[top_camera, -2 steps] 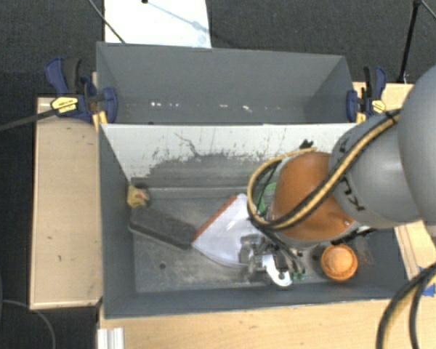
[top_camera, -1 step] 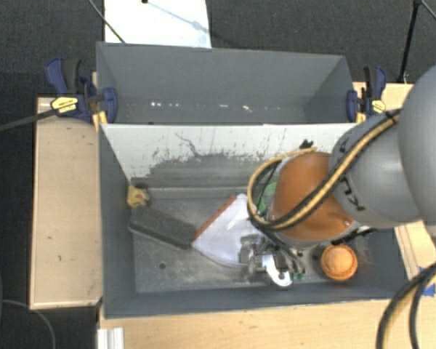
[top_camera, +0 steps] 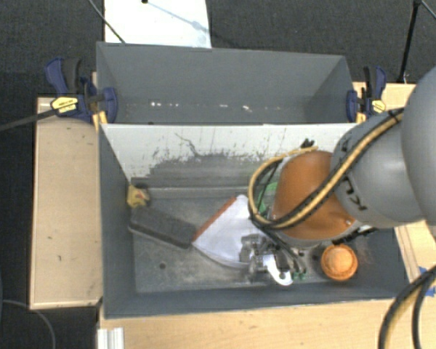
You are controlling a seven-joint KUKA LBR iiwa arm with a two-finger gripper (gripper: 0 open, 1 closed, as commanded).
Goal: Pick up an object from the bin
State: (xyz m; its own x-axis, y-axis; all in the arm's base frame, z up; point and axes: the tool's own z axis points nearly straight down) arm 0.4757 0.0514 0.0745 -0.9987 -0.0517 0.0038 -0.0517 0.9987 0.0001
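Far left on the floor of the bin (top_camera: 174, 271), a small tan lump (top_camera: 136, 195) sits against the back wall, well apart from the action. Just below and right of it lies a dark grey block (top_camera: 163, 229), flat, long axis running upper left to lower right. Its right end is just beside a white flat piece with an orange edge (top_camera: 221, 237). That edge runs diagonally, lower left to upper right, and the piece widens toward the right.

The gripper (top_camera: 265, 259) is low in the bin at the white piece's right margin, touching or just above it, can't tell which. So the white piece lies to the left of the gripper, and any grab would likely need to catch its near right edge. A flat sheet-like thing probably needs a pinch at the rim. Whether the gripper is apart, together or clamped on anything can't be read: too much clutter at the tip. A small white-and-green bit (top_camera: 283, 275) sits just right of the tip, identity unclear.

Right of that, an orange ball (top_camera: 339, 262) rests near the front right corner, close to the gripper but not touching it.

The arm (top_camera: 400, 166) comes in from the right, wrist pitched steeply down, its orange cover (top_camera: 305, 195) and looped cables directly above the gripper. Nothing is visibly lifted; the pick is judged not yet done.
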